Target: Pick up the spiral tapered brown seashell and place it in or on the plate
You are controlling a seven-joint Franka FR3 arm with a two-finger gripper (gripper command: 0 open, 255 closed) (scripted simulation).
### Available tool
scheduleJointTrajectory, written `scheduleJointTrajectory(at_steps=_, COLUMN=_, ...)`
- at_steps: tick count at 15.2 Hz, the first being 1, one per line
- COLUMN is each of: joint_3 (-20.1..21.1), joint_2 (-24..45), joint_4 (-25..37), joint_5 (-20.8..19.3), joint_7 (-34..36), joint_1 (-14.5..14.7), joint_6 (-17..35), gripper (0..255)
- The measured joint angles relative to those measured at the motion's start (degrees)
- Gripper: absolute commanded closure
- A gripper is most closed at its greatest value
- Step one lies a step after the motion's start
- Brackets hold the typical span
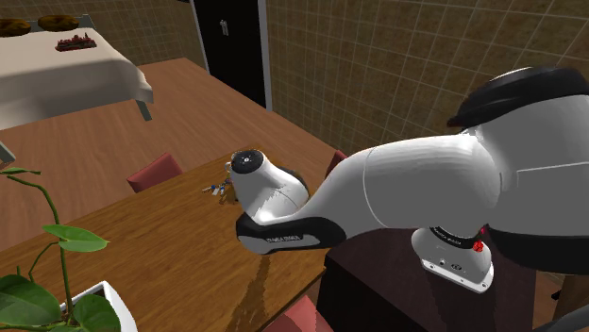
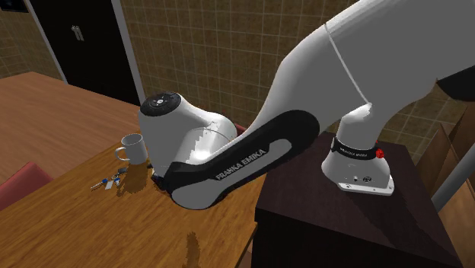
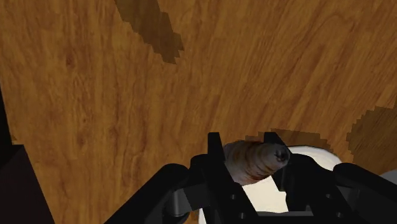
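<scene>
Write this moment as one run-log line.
tool: shut on pale brown ribbed spiral seashell | position: above white plate | surface: brown wooden table | release: not yet

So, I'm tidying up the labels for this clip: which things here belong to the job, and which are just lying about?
Job: brown seashell, clasped in the gripper; white plate beneath it.
Lying about: white mug, keys, potted plant.

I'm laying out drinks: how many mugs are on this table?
1. A white mug stands on the wooden table, just beyond the bunch of keys and close to the arm. The arm covers part of the table, so others may be hidden.
</scene>
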Motion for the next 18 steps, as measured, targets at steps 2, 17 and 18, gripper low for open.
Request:
scheduleJointTrajectory(at_steps=2, joint_3=0.29, joint_2=0.43, joint_4=-0.75, joint_5=0.59, joint_7=-3.42, joint_1=-2.90, joint_6=1.27, gripper=255)
scheduleJointTrajectory(at_steps=17, joint_3=2.45, joint_2=1.74, joint_4=1.31, joint_5=2.82, joint_7=-25.48, joint_1=-26.24, joint_6=5.09, gripper=255)
scheduleJointTrajectory(at_steps=18, joint_3=3.02, joint_2=1.33, joint_4=2.01, joint_5=3.09, joint_7=-26.15, joint_1=-27.56, joint_6=5.17, gripper=255)
